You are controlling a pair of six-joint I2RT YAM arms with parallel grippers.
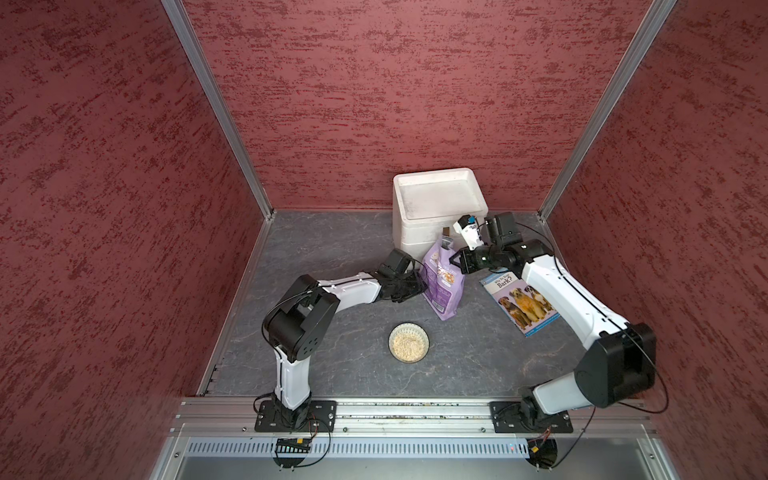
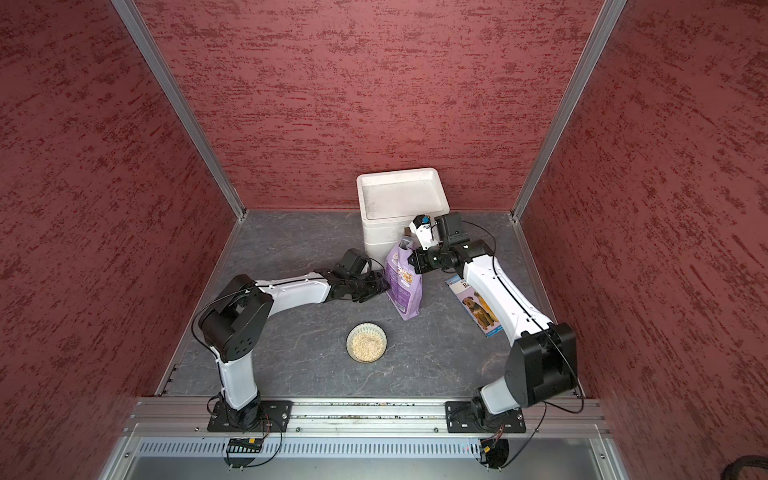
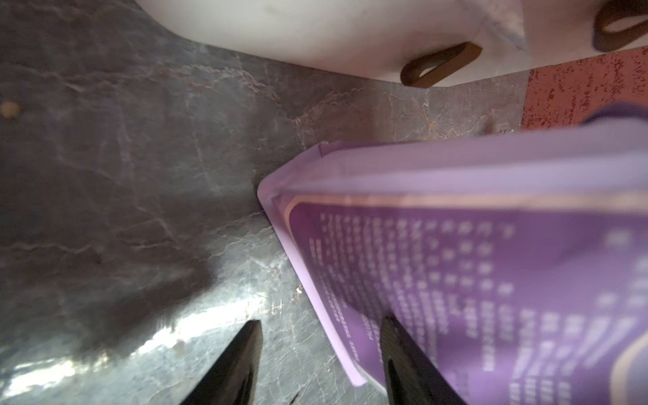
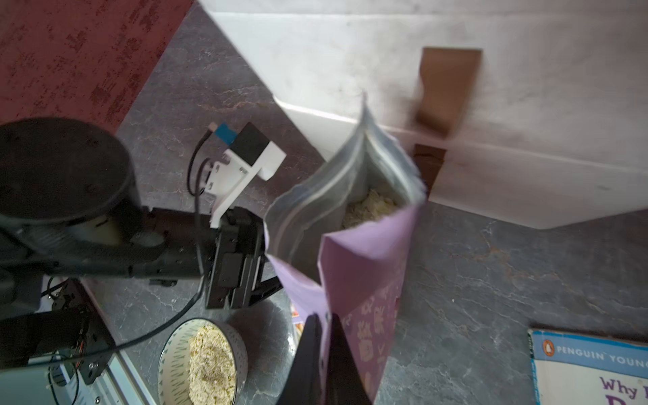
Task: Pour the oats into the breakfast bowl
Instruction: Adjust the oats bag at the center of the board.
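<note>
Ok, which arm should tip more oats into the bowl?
Probably the right arm. The right gripper is shut on the edge of the pouch, which stands upright and open with oats inside. The left gripper is open beside it, gripping nothing.

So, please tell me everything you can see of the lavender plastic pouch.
The flat lavender plastic pouch stands upright on the grey marbled table, in front of the white foam box. Its top is open: silvery lining, zip strip, pale oats inside. The right gripper pinches one side edge; the other lies between the jaws of the open left gripper.
</note>
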